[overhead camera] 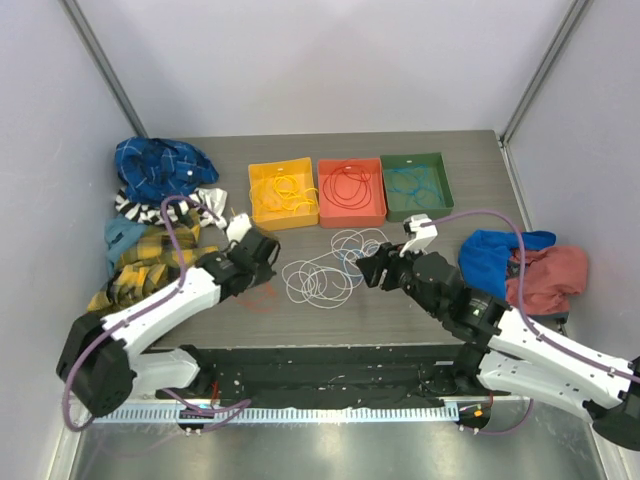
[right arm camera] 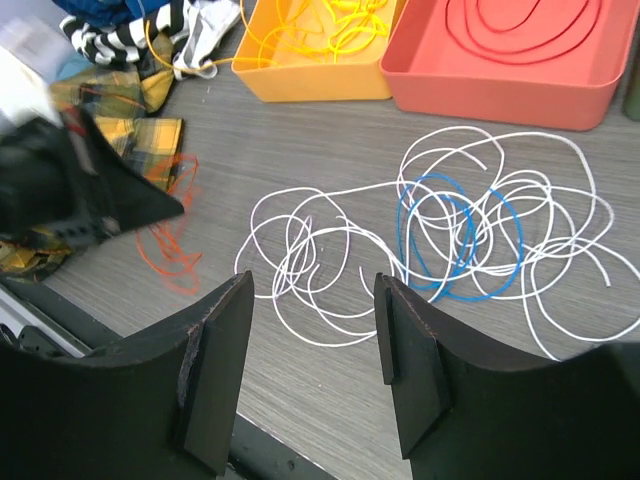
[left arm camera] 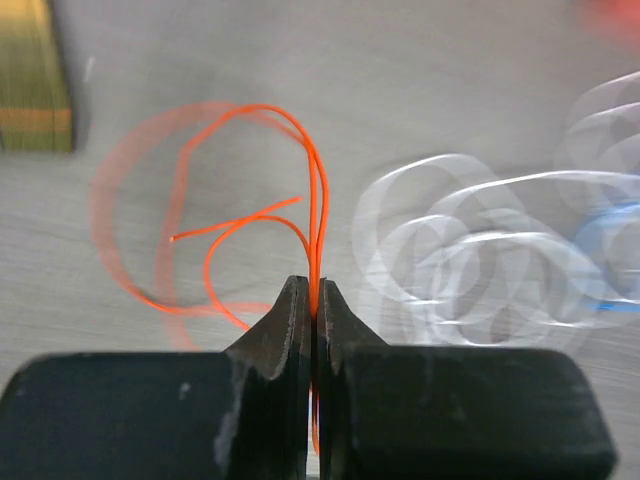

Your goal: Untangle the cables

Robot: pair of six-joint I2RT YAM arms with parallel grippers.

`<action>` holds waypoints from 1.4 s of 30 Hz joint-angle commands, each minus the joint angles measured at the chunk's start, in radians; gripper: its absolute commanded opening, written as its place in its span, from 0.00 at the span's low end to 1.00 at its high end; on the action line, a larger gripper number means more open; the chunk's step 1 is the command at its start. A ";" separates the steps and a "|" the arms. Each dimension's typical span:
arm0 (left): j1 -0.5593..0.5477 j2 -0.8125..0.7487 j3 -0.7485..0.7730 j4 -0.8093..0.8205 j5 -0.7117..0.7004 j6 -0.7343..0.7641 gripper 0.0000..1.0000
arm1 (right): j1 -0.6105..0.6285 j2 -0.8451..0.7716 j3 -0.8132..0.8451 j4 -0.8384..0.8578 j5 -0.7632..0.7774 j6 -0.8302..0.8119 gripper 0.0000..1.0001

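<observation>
Closest in, the left gripper [left arm camera: 316, 300] has its fingers pinched shut on a thin orange cable [left arm camera: 315, 200], whose loops and loose end spread over the desk [overhead camera: 400, 310] toward its left edge, apart from the main tangle. The right gripper [right arm camera: 312, 285] hovers with fingers spread wide and nothing between them, above the near side of the white cables [right arm camera: 330, 245]. These lie knotted at the middle of the desk with a blue cable [right arm camera: 440, 240] threaded through them.

Along the far edge stand a yellow tray [overhead camera: 283, 222] holding yellow cables [overhead camera: 283, 190], a red tray [overhead camera: 351, 218] holding a red cable [overhead camera: 350, 187], and a green tray [overhead camera: 418, 212] holding blue loops [overhead camera: 415, 183].

The step in hand looks like sorting one freed strand. The next move probably calls for lifting the orange cable clear without snagging and carrying it to the far trays, most likely the red one. The right fingers seem placed to pick at the blue strand afterwards.
</observation>
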 commanded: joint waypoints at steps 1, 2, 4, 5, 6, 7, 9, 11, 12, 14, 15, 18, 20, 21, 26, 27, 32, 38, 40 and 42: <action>-0.007 -0.108 0.247 0.074 -0.060 0.117 0.00 | 0.003 -0.060 0.093 -0.006 0.063 -0.038 0.59; -0.013 -0.106 0.300 0.091 -0.058 0.138 0.00 | 0.003 -0.072 0.101 -0.014 0.068 -0.045 0.59; -0.031 -0.073 0.440 0.114 -0.037 0.201 0.00 | 0.002 -0.085 0.124 -0.034 0.083 -0.055 0.59; -0.037 -0.058 0.478 0.143 -0.032 0.221 0.00 | 0.003 -0.089 0.130 -0.040 0.089 -0.058 0.59; -0.044 -0.047 0.511 0.172 -0.005 0.242 0.00 | 0.002 -0.101 0.136 -0.046 0.094 -0.064 0.59; -0.060 -0.024 0.564 0.198 -0.001 0.284 0.00 | 0.003 -0.111 0.147 -0.060 0.107 -0.067 0.59; -0.068 0.005 0.600 0.308 0.057 0.324 0.00 | 0.003 -0.143 0.156 -0.078 0.127 -0.068 0.59; -0.068 0.080 0.664 0.347 0.086 0.358 0.00 | 0.003 -0.170 0.159 -0.083 0.146 -0.074 0.58; -0.068 0.116 0.689 0.367 0.100 0.370 0.00 | 0.002 -0.195 0.162 -0.092 0.153 -0.082 0.58; -0.068 0.220 0.764 0.385 0.149 0.396 0.00 | 0.003 -0.215 0.168 -0.107 0.172 -0.090 0.58; -0.068 0.251 0.785 0.400 0.169 0.404 0.00 | 0.002 -0.223 0.176 -0.123 0.178 -0.094 0.58; -0.067 0.390 0.893 0.402 0.191 0.422 0.00 | 0.003 -0.246 0.199 -0.161 0.193 -0.119 0.58; -0.058 0.462 0.943 0.399 0.203 0.433 0.00 | 0.003 -0.261 0.210 -0.175 0.210 -0.136 0.58; -0.051 0.532 0.998 0.398 0.210 0.431 0.00 | 0.003 -0.267 0.213 -0.178 0.213 -0.142 0.58; 0.005 0.728 1.143 0.378 0.252 0.418 0.00 | 0.003 -0.275 0.227 -0.195 0.224 -0.165 0.58; 0.015 0.757 1.164 0.372 0.270 0.415 0.00 | 0.003 -0.276 0.227 -0.198 0.227 -0.165 0.58; 0.067 0.965 1.357 0.342 0.312 0.405 0.00 | 0.003 -0.260 0.221 -0.197 0.232 -0.176 0.58; 0.087 1.069 1.513 0.206 0.390 0.418 0.78 | 0.003 -0.215 0.222 -0.184 0.250 -0.202 0.58; 0.079 1.004 1.418 0.287 0.369 0.428 1.00 | 0.003 -0.203 0.219 -0.164 0.250 -0.209 0.58; 0.076 0.909 1.309 0.325 0.364 0.425 1.00 | 0.003 -0.191 0.222 -0.151 0.246 -0.211 0.58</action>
